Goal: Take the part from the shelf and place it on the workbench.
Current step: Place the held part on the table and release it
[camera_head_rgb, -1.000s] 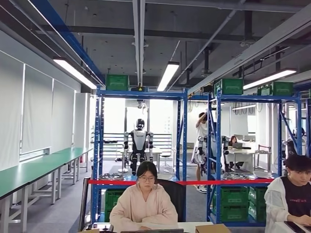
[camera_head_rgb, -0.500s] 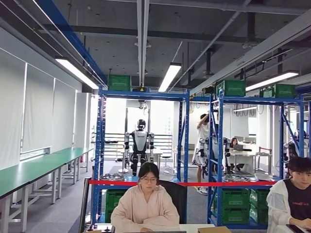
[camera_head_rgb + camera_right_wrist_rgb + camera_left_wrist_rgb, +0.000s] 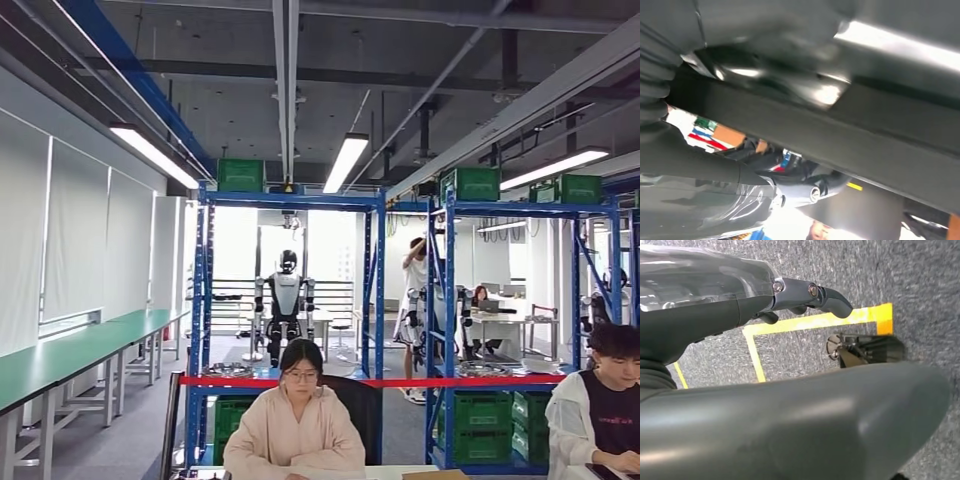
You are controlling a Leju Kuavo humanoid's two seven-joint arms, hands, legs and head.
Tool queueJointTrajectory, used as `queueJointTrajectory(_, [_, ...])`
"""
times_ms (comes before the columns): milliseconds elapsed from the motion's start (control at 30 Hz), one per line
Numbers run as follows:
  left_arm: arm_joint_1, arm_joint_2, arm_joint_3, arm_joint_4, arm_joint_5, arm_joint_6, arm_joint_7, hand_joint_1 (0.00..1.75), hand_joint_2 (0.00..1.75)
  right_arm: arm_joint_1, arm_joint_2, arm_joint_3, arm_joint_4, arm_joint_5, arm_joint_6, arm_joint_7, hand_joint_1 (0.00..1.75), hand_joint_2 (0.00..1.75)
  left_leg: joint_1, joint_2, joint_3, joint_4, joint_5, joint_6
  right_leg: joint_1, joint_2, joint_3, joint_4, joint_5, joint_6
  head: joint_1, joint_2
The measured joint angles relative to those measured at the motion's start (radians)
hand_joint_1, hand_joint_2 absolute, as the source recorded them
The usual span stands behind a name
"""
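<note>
- While the task has barely begun, the robot stands well apart from the blue shelf (image 3: 290,198), with a white desk (image 3: 392,468) and two seated people between it and the racks.
- The part has not been taken. Flat metal pieces (image 3: 226,368) lie on the shelf's middle level, just behind a red tape (image 3: 362,381), and they are too small to make out in detail. Similar pieces rest on the neighbouring rack to the right.
- The left hand (image 3: 715,315) hangs over grey floor (image 3: 926,280) marked with yellow tape (image 3: 810,322). Its dark fingers (image 3: 828,295) reach out straight, apart from the thick thumb, and nothing sits between them.
- The right hand (image 3: 734,190) is seen from close behind. A broad dark bar crosses that view, and whether the fingers are spread or curled cannot be told.
- Judged from this, the step in hand is the approach, since neither arm is raised toward the shelf.
- The next move likely calls for walking round the desk and the seated person in the pale top (image 3: 294,430) to face the left rack. An arm would then go up to the level where the metal pieces lie.
- A long green desk (image 3: 68,355) runs along the left wall and looks a likely place to set the part down.
- Another robot (image 3: 285,300) stands beyond the shelf, and green crates (image 3: 241,175) sit on top.
</note>
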Motion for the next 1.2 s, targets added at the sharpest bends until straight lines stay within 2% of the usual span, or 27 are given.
queueJointTrajectory(67, [0.000,0.000,0.000,0.000,0.000,0.001,0.000,0.00,0.00,-0.003,0.000,-0.001,-0.002,-0.010,0.003,0.001,0.00,0.00,0.000,0.001,-0.019,0.045,-0.035,-0.007,-0.004,-0.002,0.003,-0.009,0.006,-0.013,0.000,0.000])
queueJointTrajectory(167, [0.002,0.000,0.000,0.001,0.000,0.002,0.000,0.00,0.00,-0.001,0.000,-0.004,-0.005,-0.049,0.019,-0.010,0.00,0.00,0.001,0.001,-0.102,0.232,-0.125,-0.013,-0.005,-0.003,0.004,-0.011,0.008,-0.021,0.000,0.000])
queueJointTrajectory(200, [0.003,0.000,0.000,0.001,0.000,0.002,0.000,0.00,0.00,0.003,-0.001,-0.007,-0.008,-0.075,0.030,-0.020,0.00,0.00,0.002,0.001,-0.122,0.275,-0.136,-0.014,-0.004,-0.003,0.005,-0.011,0.007,-0.021,0.000,0.000])
queueJointTrajectory(233, [0.004,0.000,0.000,0.001,0.001,0.002,0.000,0.00,0.00,0.007,-0.002,-0.013,-0.013,-0.108,0.047,-0.033,0.00,0.00,0.002,0.001,-0.125,0.281,-0.126,-0.015,-0.004,-0.002,0.005,-0.010,0.007,-0.021,0.000,0.000])
queueJointTrajectory(267, [0.004,0.000,0.001,0.001,0.002,0.002,-0.001,0.00,0.00,0.011,-0.006,-0.021,-0.022,-0.148,0.070,-0.047,0.00,0.00,0.003,0.001,-0.110,0.247,-0.100,-0.014,-0.004,-0.001,0.005,-0.009,0.006,-0.019,0.000,0.000])
queueJointTrajectory(333, [0.003,0.001,0.003,0.001,0.004,0.000,-0.004,0.00,0.00,0.015,-0.023,-0.045,-0.049,-0.256,0.144,-0.078,0.00,0.00,0.003,0.002,-0.048,0.114,-0.033,-0.012,-0.003,0.000,0.004,-0.001,0.000,-0.012,0.000,0.000])
queueJointTrajectory(400, [0.003,0.002,0.005,0.001,0.007,-0.004,-0.007,0.00,0.00,0.013,-0.055,-0.078,-0.085,-0.405,0.266,-0.111,0.00,0.00,0.002,0.001,-0.009,0.027,-0.005,-0.006,0.000,0.000,-0.001,0.009,-0.006,-0.001,0.000,0.000])
queueJointTrajectory(500, [0.010,0.002,0.008,0.001,0.010,-0.012,-0.010,0.00,0.00,0.000,-0.122,-0.121,-0.147,-0.636,0.461,-0.140,0.00,0.00,0.000,0.000,-0.006,0.014,-0.005,0.010,-0.002,-0.001,-0.003,0.012,-0.009,0.011,0.000,0.000])
queueJointTrajectory(567, [0.012,0.004,0.012,0.001,0.012,-0.017,-0.014,0.00,0.00,-0.010,-0.172,-0.150,-0.192,-0.794,0.566,-0.144,0.00,0.00,0.003,0.000,-0.004,0.011,-0.003,0.022,-0.004,-0.001,-0.017,0.050,-0.038,0.021,0.000,0.000])
queueJointTrajectory(600, [0.011,0.005,0.014,0.001,0.014,-0.019,-0.016,0.00,0.00,-0.011,-0.198,-0.168,-0.215,-0.882,0.615,-0.147,0.00,0.00,0.004,0.000,-0.003,0.010,-0.002,0.026,-0.006,-0.002,-0.037,0.098,-0.068,0.026,0.000,0.000])
queueJointTrajectory(667, [0.011,0.007,0.019,0.001,0.019,-0.024,-0.020,0.00,0.00,0.003,-0.234,-0.209,-0.260,-1.031,0.680,-0.157,0.00,0.00,0.004,0.000,-0.002,0.010,-0.003,0.030,-0.007,-0.002,-0.096,0.229,-0.127,0.032,0.000,0.000])
queueJointTrajectory(700, [0.012,0.007,0.021,0.001,0.020,-0.027,-0.023,0.00,0.00,0.024,-0.243,-0.233,-0.283,-1.086,0.695,-0.166,0.00,0.00,0.004,0.000,-0.002,0.010,-0.004,0.031,-0.007,-0.002,-0.119,0.275,-0.139,0.034,0.000,0.000])
queueJointTrajectory(733, [0.013,0.007,0.023,0.001,0.021,-0.029,-0.026,0.00,0.00,0.057,-0.241,-0.265,-0.310,-1.126,0.698,-0.177,0.00,0.00,0.004,-0.001,-0.001,0.010,-0.004,0.031,-0.007,-0.002,-0.125,0.286,-0.132,0.034,0.000,0.000])
queueJointTrajectory(767, [0.013,0.006,0.026,0.001,0.024,-0.030,-0.030,0.00,0.00,0.102,-0.226,-0.309,-0.342,-1.158,0.693,-0.190,0.00,0.00,0.004,-0.002,0.001,0.010,-0.005,0.030,-0.007,-0.002,-0.111,0.256,-0.107,0.032,0.000,0.000])
queueJointTrajectory(833, [0.011,0.005,0.031,0.002,0.032,-0.029,-0.034,0.00,0.00,0.208,-0.151,-0.427,-0.427,-1.198,0.669,-0.212,0.00,0.00,0.003,-0.002,0.005,0.009,-0.008,0.025,-0.005,-0.002,-0.045,0.117,-0.041,0.023,0.000,0.000])
queueJointTrajectory(867, [0.009,0.004,0.034,0.003,0.036,-0.027,-0.035,0.00,0.00,0.259,-0.103,-0.485,-0.475,-1.205,0.657,-0.218,0.00,0.00,0.002,-0.002,0.007,0.009,-0.009,0.022,-0.003,-0.002,-0.016,0.058,-0.019,0.018,0.000,0.000])
queueJointTrajectory(900, [0.006,0.003,0.035,0.003,0.039,-0.023,-0.034,0.00,0.00,0.306,-0.057,-0.538,-0.526,-1.205,0.647,-0.222,0.00,0.00,0.000,-0.003,0.007,0.009,-0.009,0.018,-0.001,-0.003,0.001,0.021,-0.010,0.014,0.000,0.000])
queueJointTrajectory(967, [0.006,0.000,0.041,0.004,0.041,-0.012,-0.030,0.00,0.00,0.381,0.018,-0.615,-0.626,-1.198,0.637,-0.222,0.00,0.00,0.000,-0.004,0.007,0.005,-0.006,0.010,0.003,-0.004,0.005,0.009,-0.009,0.008,0.000,0.000])
queueJointTrajectory(1033, [0.011,-0.002,0.047,0.005,0.042,-0.001,-0.027,0.00,0.00,0.436,0.077,-0.673,-0.719,-1.196,0.637,-0.221,0.00,0.00,0.000,-0.004,0.006,0.006,-0.012,0.000,-0.001,-0.007,0.005,0.002,-0.002,-0.005,0.000,0.000])
queueJointTrajectory(1067, [0.012,-0.002,0.049,0.005,0.043,0.003,-0.027,0.00,0.00,0.457,0.102,-0.695,-0.760,-1.198,0.640,-0.221,0.00,0.00,0.000,-0.003,0.000,0.022,-0.031,-0.004,-0.004,-0.009,0.005,-0.003,0.003,-0.012,0.000,0.000])
queueJointTrajectory(1100, [0.012,-0.002,0.051,0.005,0.044,0.007,-0.026,0.00,0.00,0.476,0.121,-0.714,-0.796,-1.201,0.645,-0.223,0.00,0.00,0.000,-0.002,-0.014,0.060,-0.063,-0.007,-0.006,-0.011,0.004,-0.008,0.007,-0.018,0.001,0.000])
queueJointTrajectory(1167, [0.012,-0.003,0.056,0.005,0.050,0.013,-0.022,0.00,0.00,0.513,0.151,-0.743,-0.855,-1.207,0.659,-0.229,0.00,0.00,0.001,0.000,-0.053,0.182,-0.139,-0.012,-0.004,-0.015,0.000,-0.008,0.011,-0.024,0.000,0.000])
queueJointTrajectory(1200, [0.013,-0.003,0.058,0.005,0.053,0.017,-0.020,0.00,0.00,0.533,0.164,-0.755,-0.882,-1.210,0.667,-0.233,0.00,0.00,0.001,0.000,-0.067,0.235,-0.164,-0.013,-0.003,-0.016,-0.003,-0.008,0.013,-0.025,0.000,0.000])
